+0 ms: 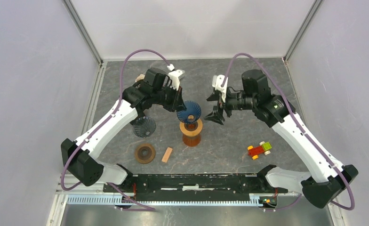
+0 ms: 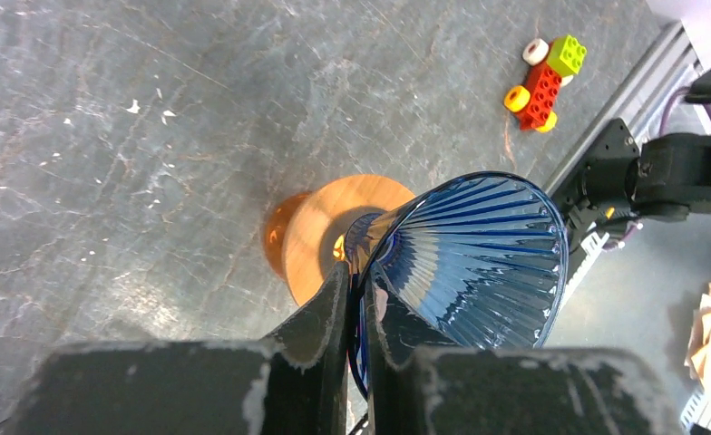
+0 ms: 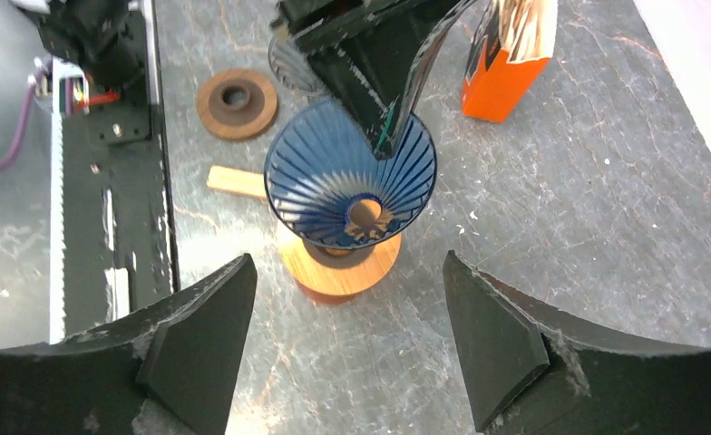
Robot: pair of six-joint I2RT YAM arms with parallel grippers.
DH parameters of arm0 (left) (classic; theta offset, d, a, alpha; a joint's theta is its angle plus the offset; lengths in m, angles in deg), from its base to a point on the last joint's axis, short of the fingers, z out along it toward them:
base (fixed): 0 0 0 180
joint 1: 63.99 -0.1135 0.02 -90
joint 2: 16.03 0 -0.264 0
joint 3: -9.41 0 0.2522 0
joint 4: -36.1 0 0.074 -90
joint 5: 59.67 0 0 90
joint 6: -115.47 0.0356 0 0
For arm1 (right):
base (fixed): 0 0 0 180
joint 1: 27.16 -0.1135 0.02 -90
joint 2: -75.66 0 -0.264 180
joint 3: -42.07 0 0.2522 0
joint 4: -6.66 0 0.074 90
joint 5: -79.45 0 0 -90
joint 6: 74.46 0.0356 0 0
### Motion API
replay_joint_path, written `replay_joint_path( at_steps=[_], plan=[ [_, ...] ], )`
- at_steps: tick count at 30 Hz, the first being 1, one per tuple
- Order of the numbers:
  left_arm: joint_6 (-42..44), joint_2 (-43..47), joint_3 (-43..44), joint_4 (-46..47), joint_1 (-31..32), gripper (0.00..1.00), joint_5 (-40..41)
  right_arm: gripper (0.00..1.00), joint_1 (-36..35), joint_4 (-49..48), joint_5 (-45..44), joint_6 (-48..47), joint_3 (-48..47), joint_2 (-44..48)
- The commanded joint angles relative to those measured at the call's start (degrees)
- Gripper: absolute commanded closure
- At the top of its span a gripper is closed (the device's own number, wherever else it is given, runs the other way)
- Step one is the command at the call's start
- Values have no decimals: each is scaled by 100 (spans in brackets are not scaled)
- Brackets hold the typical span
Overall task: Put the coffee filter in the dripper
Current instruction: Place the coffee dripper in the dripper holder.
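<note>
The left tool (image 2: 359, 283) is pinched on the rim of the blue ribbed cone (image 2: 479, 263) — tilted, its narrow end over the orange stand (image 2: 316, 237); the right tool (image 3: 347, 267) — spread wide — holds nothing nearby.

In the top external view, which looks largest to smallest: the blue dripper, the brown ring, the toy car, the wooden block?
1. blue dripper, though it sits higher, nearer the camera.
2. brown ring and toy car: too alike to rank.
3. wooden block.
</note>
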Motion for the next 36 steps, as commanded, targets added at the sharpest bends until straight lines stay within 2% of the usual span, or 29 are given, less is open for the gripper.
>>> replay_joint_path(
  at_steps=[1, 9, 15, 22, 27, 30, 36],
  plan=[
    [-86, 177, -41, 181, 147, 98, -419, 21, -47, -338, 296, -1371, 614, 402],
    [-43, -7, 152, 21, 234, 98, -276, 26, -1108, 506, -540, -2941, 296, 226],
    [2, -52, 166, 2, 237, 98, -235, 36, -1687, 1136, -1246, -3482, -9, -90],
    [11, -108, 231, -60, 235, 98, -280, 48, -2244, 1099, -2226, -3653, 119, -278],
    [28, -95, 253, -96, 234, 98, -327, 61, -2464, 969, -2711, -3697, 164, -367],
    [14, -71, 222, -96, 239, 98, -367, 77, -2571, 945, -2898, -3706, 113, -442],
    [76, -81, 159, -123, 234, 98, -332, 88, -2621, 840, -2852, -3684, 190, -532]
  ],
)
